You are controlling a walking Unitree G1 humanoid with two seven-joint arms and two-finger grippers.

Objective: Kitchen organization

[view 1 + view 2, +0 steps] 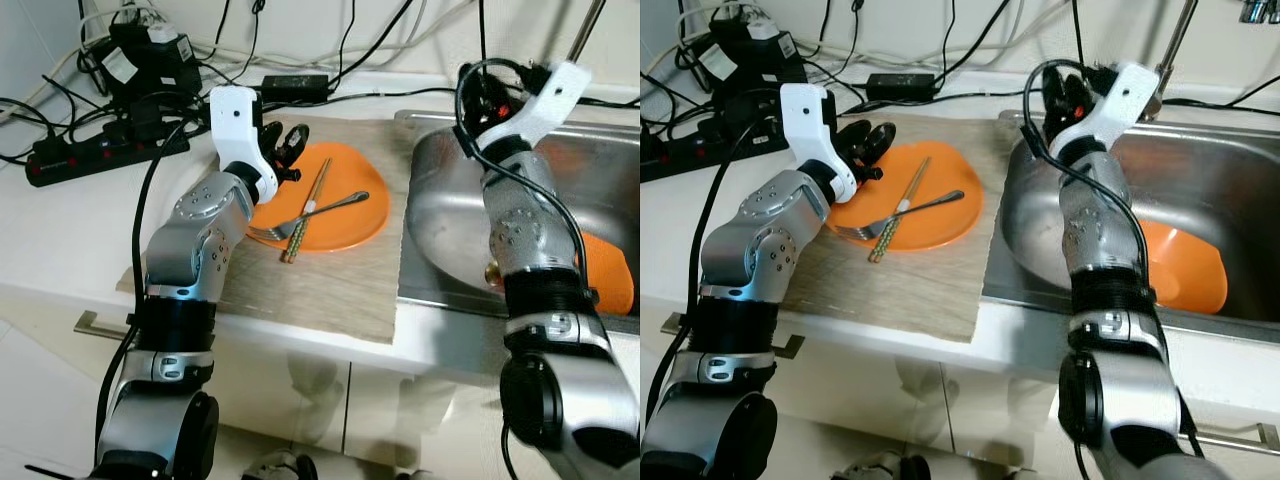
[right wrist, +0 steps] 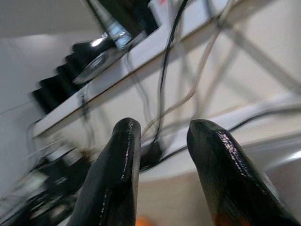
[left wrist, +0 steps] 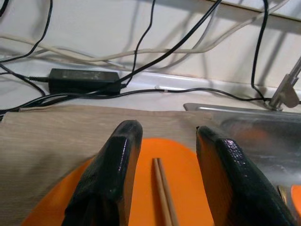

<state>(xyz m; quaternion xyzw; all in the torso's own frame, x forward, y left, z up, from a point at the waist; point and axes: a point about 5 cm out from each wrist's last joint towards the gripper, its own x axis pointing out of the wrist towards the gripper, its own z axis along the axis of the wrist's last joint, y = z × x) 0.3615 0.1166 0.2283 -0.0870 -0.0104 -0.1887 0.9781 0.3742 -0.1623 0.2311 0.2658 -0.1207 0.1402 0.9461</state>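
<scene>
Flat round orange plate (image 1: 335,215) lies on a woven beige mat (image 1: 330,275) w/ a metal fork (image 1: 310,215) and thin wooden chopsticks (image 1: 305,212) crossed on top. Left gripper (image 1: 290,150) hovers at plate's 10 o'clock rim, black fingers parted, holding nothing. Right gripper (image 2: 162,160) raised over the steel sink (image 1: 450,215) at mat's 3 o'clock, fingers apart, empty. Orange bowl (image 1: 1185,265) sits in the basin.

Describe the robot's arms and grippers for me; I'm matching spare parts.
Both arms are silver metal, with black bands at the joints and white plastic wrist housings. Black cables loop along each. The left gripper and the right gripper each have two long, glossy black fingers with rounded tips. A small red glow shows by the right wrist housing.
</scene>
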